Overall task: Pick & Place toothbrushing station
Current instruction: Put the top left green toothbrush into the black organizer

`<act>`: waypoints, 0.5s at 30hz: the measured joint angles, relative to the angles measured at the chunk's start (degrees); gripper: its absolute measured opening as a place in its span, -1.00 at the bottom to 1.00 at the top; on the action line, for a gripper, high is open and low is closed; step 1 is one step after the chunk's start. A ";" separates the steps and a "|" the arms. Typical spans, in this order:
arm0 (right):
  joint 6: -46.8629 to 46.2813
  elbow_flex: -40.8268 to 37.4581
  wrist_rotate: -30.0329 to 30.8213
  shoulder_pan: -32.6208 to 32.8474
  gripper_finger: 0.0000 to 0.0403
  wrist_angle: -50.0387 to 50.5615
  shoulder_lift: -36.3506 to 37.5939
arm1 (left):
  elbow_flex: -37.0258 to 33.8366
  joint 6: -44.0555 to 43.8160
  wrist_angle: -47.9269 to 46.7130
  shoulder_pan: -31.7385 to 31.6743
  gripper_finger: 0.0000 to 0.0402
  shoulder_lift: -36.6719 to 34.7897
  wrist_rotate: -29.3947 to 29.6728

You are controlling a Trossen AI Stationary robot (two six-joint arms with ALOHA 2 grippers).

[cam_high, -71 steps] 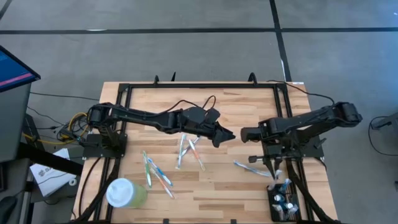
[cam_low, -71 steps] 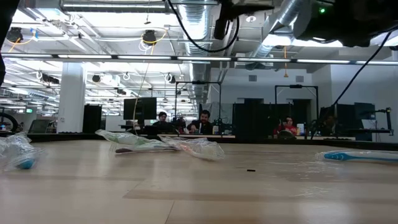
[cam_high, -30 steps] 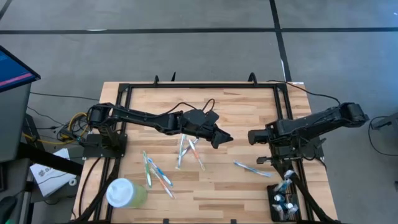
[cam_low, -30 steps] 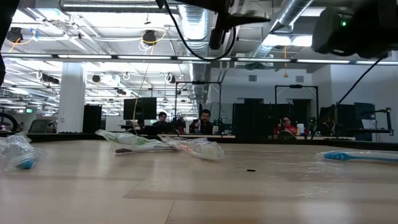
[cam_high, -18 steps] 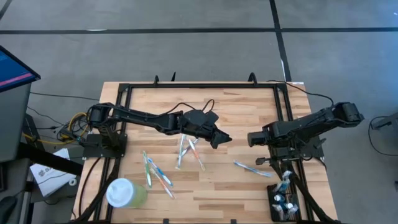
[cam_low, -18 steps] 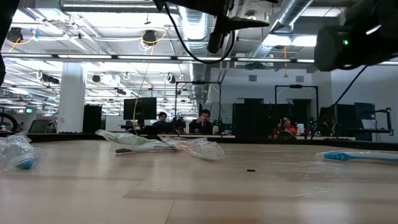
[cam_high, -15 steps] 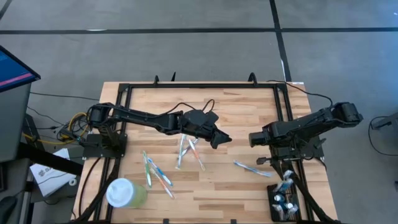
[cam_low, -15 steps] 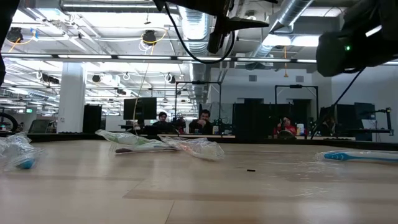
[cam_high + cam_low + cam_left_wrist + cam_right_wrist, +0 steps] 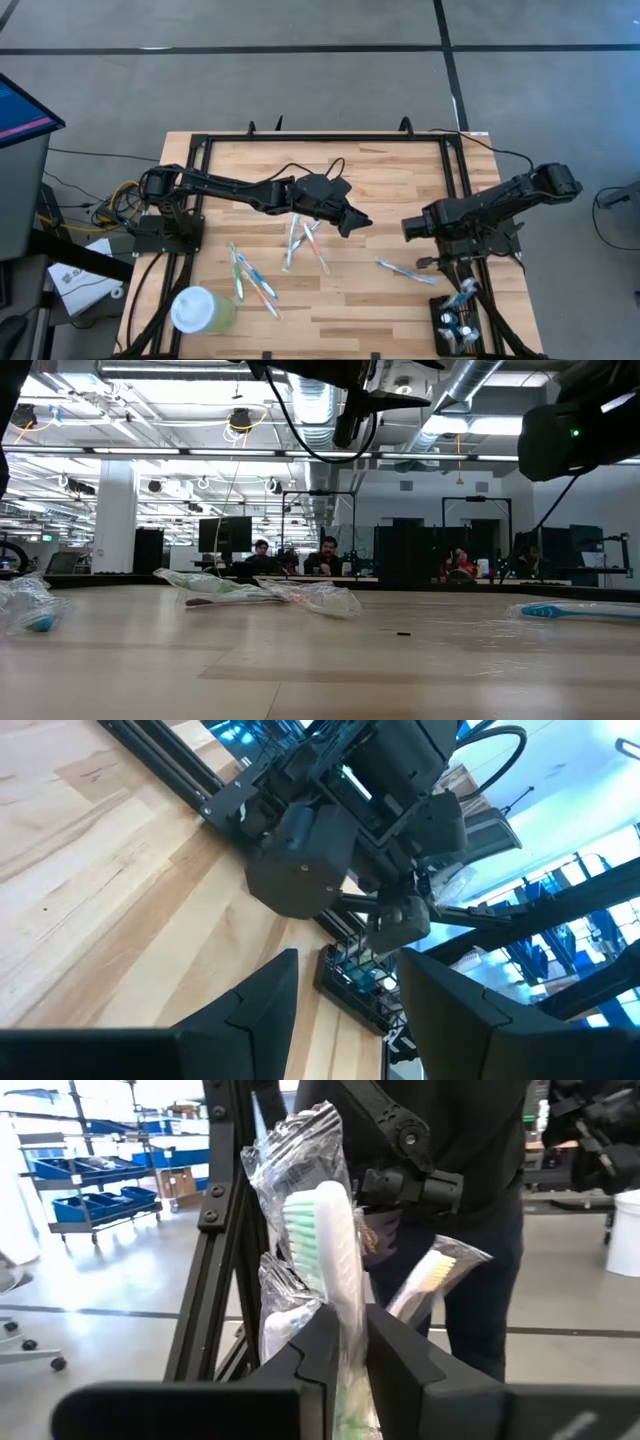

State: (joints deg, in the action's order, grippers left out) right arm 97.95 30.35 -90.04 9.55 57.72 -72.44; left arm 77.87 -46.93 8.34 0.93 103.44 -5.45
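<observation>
The toothbrushing station, a small black holder with brushes in it, stands at the table's near right corner; the left wrist view shows it too. At its far end is my right gripper, shut on a wrapped toothbrush with green-and-white bristles that stands upright. A second wrapped brush stands beside it. Over mid-table, my left gripper hangs open and holds nothing. My right gripper pinches the wrapped toothbrush between its two fingers below the head, on the handle's upper part. The fingers come at it level, across the brush. It stands upright, head up; its lower end is hidden behind the fingers.
Several wrapped toothbrushes lie loose on the wood: mid-table, near left and right of centre. A pale green cup with a white lid stands at the near left corner. A black frame runs round the table.
My right arm's forearm and wrist have drawn a little toward the table's right edge. The toothbrush has stayed upright at the station.
</observation>
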 joint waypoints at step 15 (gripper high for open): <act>-3.39 0.00 0.03 3.60 -0.78 -4.50 0.00 | -0.01 0.01 -0.04 0.00 -0.17 0.00 0.00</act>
State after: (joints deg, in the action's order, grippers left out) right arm 94.56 30.35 -90.01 13.15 53.21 -72.44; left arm 77.85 -46.92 8.29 0.93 103.44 -5.45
